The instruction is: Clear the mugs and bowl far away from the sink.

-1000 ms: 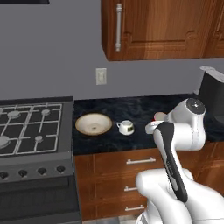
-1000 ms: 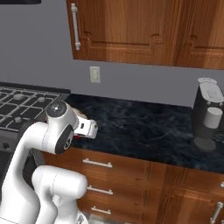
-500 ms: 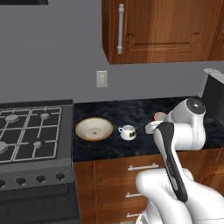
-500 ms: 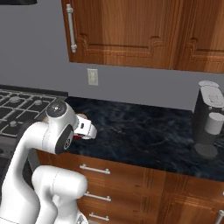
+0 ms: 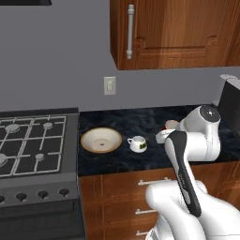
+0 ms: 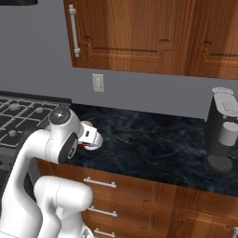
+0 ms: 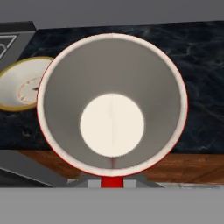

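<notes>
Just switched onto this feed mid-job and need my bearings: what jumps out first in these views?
The red mug sits right under the hand camera, its pale inside facing the lens, gripped at the handle by the gripper above the black counter. On the counter next to the gas stove rest the cream bowl and the white mug, side by side but apart.

- Dark marbled bench (image 5: 117, 161) runs along the grey wall.
- Gas stove (image 5: 33, 145) at its left end, light grey grates on top, knobs (image 5: 42, 194) along the front.
- Wall outlet (image 5: 109, 86) just above the bench.
- Wood cabinets (image 6: 153, 35) overhead, silver handle (image 6: 72, 29) upright.
- Coffee machine (image 6: 222, 135) at the right end.
- Drawers (image 6: 121, 195) below.
</notes>
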